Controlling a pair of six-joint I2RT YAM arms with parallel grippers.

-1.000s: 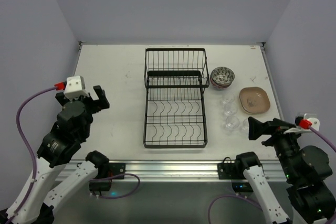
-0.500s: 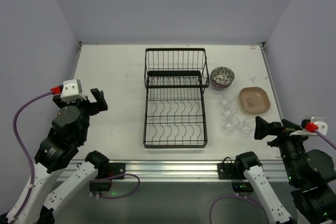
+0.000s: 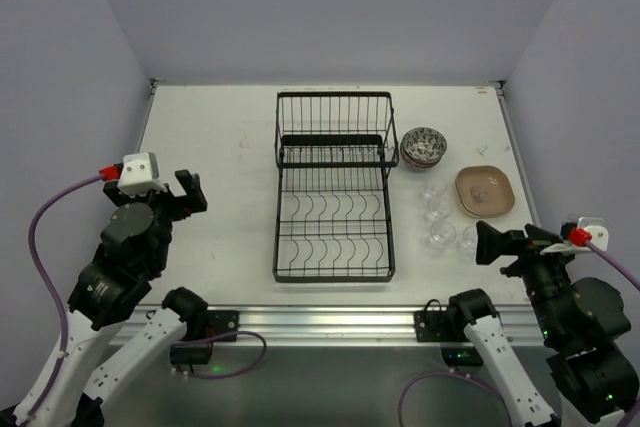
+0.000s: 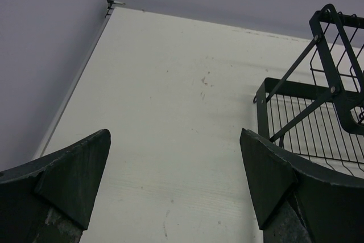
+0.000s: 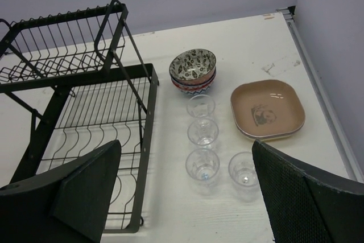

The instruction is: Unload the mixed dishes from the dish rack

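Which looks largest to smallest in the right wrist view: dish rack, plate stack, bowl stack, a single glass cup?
1. dish rack, by far the largest
2. plate stack
3. bowl stack
4. glass cup; the four cups look alike, and the nearer ones seem slightly bigger only through nearness.

- Note the dish rack [image 3: 334, 163]: black coated metal wire, smooth, with a slight sheen.
- Treat the glass cups [image 5: 202, 164] as clear, glossy glass.
- Expect the bowls [image 5: 193, 65] to look glazed and glossy, with patterned surfaces.
- Read the top plate [image 5: 267, 109] as smooth, tan, low-sheen.
- See the table [image 3: 220, 147] as matt white, faintly scuffed.
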